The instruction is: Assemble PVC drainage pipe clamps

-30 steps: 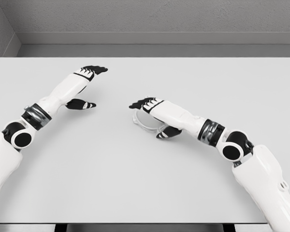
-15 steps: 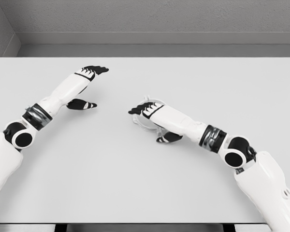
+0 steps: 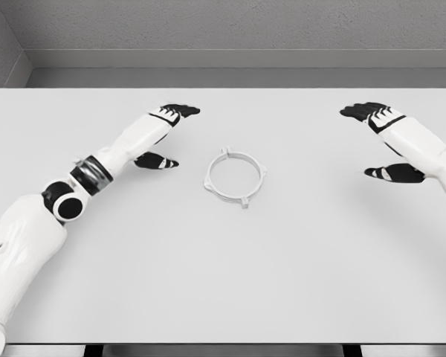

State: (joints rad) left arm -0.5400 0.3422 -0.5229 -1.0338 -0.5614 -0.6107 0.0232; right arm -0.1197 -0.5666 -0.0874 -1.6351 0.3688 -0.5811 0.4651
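A white ring-shaped pipe clamp is lying flat near the middle of the white table, with nothing touching it. The left hand is hovering just to the left of it, fingers stretched out and relaxed toward the back of the table, thumb hanging below, holding nothing. The right hand is sitting well apart, out near the right edge, its fingers likewise spread and empty. The step in hand looks like a reach for the ring, and the left hand is the better placed of the two. To do it well, the hand should be coming in low over the near-left part of the rim, putting the thumb inside the hoop and the fingers outside, or pinching across the thin band, since a flat ring on a smooth top is likely to skate away if pushed from one side. The ring has no real long axis; its opening is facing straight up. Small lugs are sticking out from the rim, one at the near side pointing toward the robot, one at the far-left top, and one at the right. Whether the band is split at any of them is too small to tell.
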